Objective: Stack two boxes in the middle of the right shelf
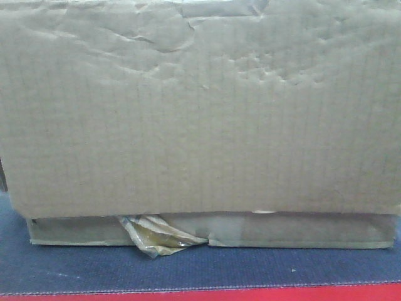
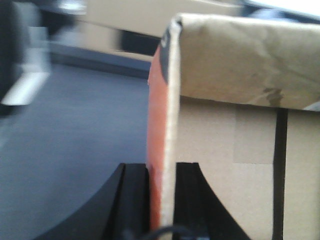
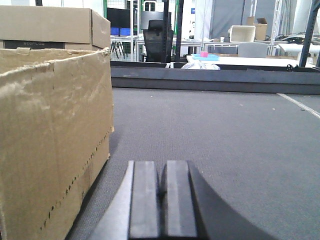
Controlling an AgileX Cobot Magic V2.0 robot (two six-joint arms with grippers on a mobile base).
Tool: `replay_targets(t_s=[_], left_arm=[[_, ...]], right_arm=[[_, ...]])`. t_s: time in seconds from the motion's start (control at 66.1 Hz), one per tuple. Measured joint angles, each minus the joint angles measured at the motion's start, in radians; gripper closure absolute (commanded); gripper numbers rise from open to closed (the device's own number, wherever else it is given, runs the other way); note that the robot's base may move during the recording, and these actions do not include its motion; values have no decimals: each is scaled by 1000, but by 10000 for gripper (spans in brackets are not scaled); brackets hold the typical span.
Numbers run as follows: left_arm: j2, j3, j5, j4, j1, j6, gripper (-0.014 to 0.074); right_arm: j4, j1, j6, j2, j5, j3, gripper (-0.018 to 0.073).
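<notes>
Honestly, this looks like early days. The box (image 1: 200,125) fills the front view and sits on the carpet (image 1: 75,269), with a scrap of tape (image 1: 160,237) hanging out at about 7 o'clock. No shelf shows in any view, so nothing is stacked yet. My guess is both the lift and the placing are left to do.

The left claw (image 2: 161,177) is pinched down on one upright wall of the box, one finger on the orange outer face and one on the brown inner side. So that's a grip on the rim, not a lift yet as far as I can tell.

The right claw (image 3: 160,185) has its fingers pressed flat together with nothing between them. It sits low over the carpet, and the box is beside it at 9 o'clock, not touching.

Only the right wrist view gives a clear look at a second box (image 3: 50,25), at roughly 10 o'clock, behind the first. The left wrist view only blurs it, and the front view shows nothing but cardboard. Only the left wrist view shows the grip.
</notes>
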Motion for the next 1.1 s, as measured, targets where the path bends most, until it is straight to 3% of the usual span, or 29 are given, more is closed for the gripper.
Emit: replay_targets(t_s=[0.136,0.212,0.499,0.605,0.847,1.104], left_arm=[[19,-2,10,109,-207,-113,708],[37,10,10,168,-290,-161,708],[121,139,14,266,-510,-267,708],[140,218,14,303,-541,-318,708],[142,399,12,336,-543,-407,708],[145,573,8,228,-542,-426,708]], right_arm=[[0,0,0,0,0,0,721],[0,0,0,0,0,0,721],[0,0,0,0,0,0,721],[0,0,0,0,0,0,721],[0,0,0,0,0,0,721],[0,0,0,0,0,0,721]])
